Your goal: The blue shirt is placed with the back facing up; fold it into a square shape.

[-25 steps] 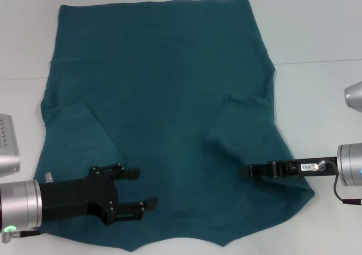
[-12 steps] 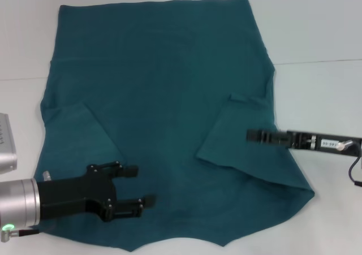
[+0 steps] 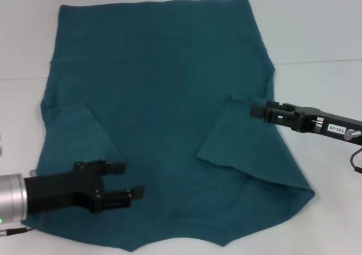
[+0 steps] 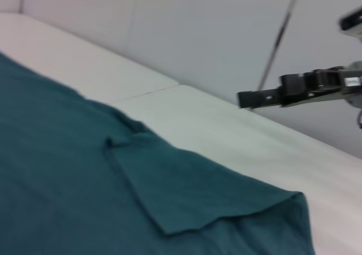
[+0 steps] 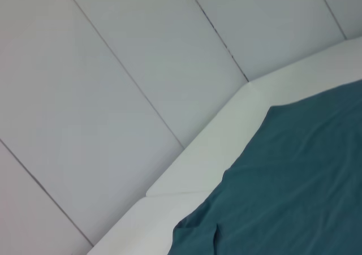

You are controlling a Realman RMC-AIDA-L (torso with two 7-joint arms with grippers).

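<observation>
- The blue shirt (image 3: 164,113) lies spread flat on the white table (image 3: 317,29), plain side up, and it takes up most of the surface.
- Both sleeves are folded inward onto the body of the shirt. One sleeve flap (image 3: 79,128) lies just beyond the left gripper's fingers. The other sleeve flap (image 3: 243,139) lies under and just ahead of the right gripper's fingertips.
- The left gripper (image 3: 127,180) is over the near left part of the shirt. Its two black fingers (image 3: 110,167) are spread apart with nothing between them, and teal cloth shows in the gap.
- The right gripper (image 3: 255,110) reaches in from the right side, with its tip over the top corner of the folded right sleeve. From the head view its fingers look close together, but they are open and well above the cloth.
- In the left wrist view the right gripper (image 4: 243,99) appears clear above the table, away from the shirt (image 4: 85,193) and its folded sleeve edge.
- The right wrist view shows only the shirt's (image 5: 294,193) far edge against the table's rim.
</observation>
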